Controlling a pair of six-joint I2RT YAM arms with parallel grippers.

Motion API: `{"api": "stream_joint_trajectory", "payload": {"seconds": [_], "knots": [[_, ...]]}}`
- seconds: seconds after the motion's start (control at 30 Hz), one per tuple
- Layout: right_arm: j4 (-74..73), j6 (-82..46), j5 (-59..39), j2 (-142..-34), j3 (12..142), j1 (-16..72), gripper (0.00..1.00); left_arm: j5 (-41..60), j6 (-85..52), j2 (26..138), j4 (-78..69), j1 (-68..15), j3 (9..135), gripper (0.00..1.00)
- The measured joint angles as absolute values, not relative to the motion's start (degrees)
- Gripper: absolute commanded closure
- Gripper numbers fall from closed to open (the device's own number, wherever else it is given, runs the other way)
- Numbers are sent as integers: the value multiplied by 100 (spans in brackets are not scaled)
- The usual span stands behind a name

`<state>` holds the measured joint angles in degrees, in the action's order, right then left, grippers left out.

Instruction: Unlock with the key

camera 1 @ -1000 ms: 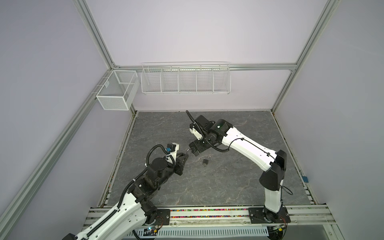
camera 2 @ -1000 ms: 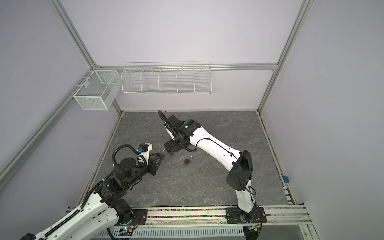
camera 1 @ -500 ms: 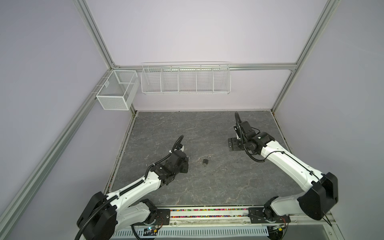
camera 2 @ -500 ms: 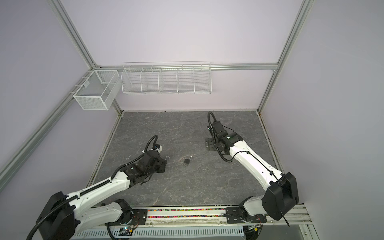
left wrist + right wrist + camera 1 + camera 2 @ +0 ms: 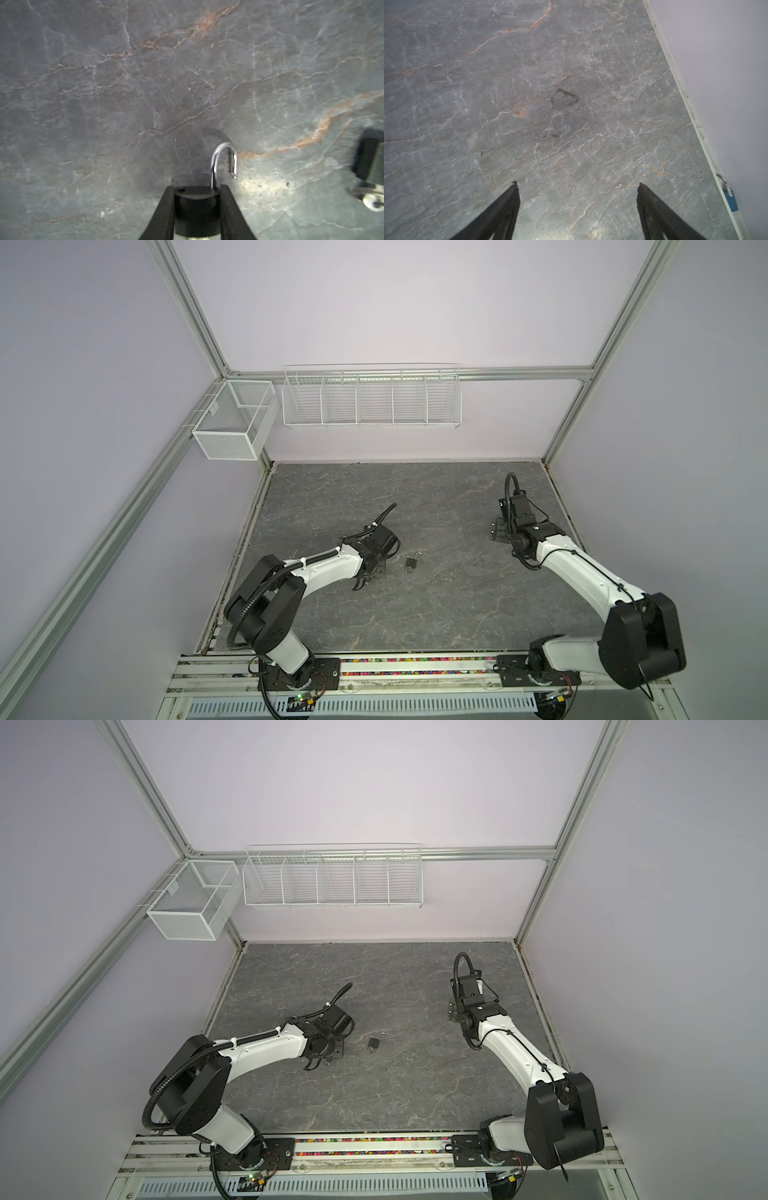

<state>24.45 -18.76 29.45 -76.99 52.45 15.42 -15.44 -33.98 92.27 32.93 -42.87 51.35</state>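
Note:
In the left wrist view my left gripper (image 5: 196, 188) is shut on a black padlock (image 5: 196, 207). Its silver shackle (image 5: 224, 158) stands open, with one leg free of the body. In both top views this gripper (image 5: 376, 570) (image 5: 332, 1052) sits low over the table and hides the held lock. A second small dark padlock (image 5: 412, 563) (image 5: 376, 1043) lies on the table just right of it, apart from both grippers. A silvery bit at its near end is too small to name, so I cannot pick out the key. My right gripper (image 5: 496, 531) (image 5: 577, 184) is open and empty at the right.
A blurred black object with a metal ring (image 5: 368, 166) shows at the edge of the left wrist view. A blue padlock (image 5: 729, 197) lies against the right wall strip. White wire baskets (image 5: 370, 398) (image 5: 232, 423) hang on the back wall and the left rail. The table is grey stone (image 5: 415, 614).
The right arm, which had reached in beside the left gripper, has pulled back to the right side. The left arm has dropped from raised to low over the table. The loose padlock stayed put.

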Motion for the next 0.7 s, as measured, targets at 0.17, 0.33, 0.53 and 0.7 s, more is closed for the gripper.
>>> {"api": "stream_joint_trajectory", "payload": {"seconds": [0.17, 0.33, 0.53, 0.7], "knots": [[1625, -1584, 3061, -7695, 4797, 1079, 11, -1557, -3472, 9129, 3457, -4254, 5155, 15], [434, -1306, 3002, -7929, 4167, 357, 11, -1717, -3492, 7992, 3500, -3570, 5153, 9], [-1337, -967, 2502, -8536, 3454, -30, 11, -2851, -2580, 6482, 1693, -1251, 4355, 5], [-2646, -587, 1881, -8615, 3065, -14, 11, -2950, -1441, 6888, -580, -554, 3035, 1]]}}
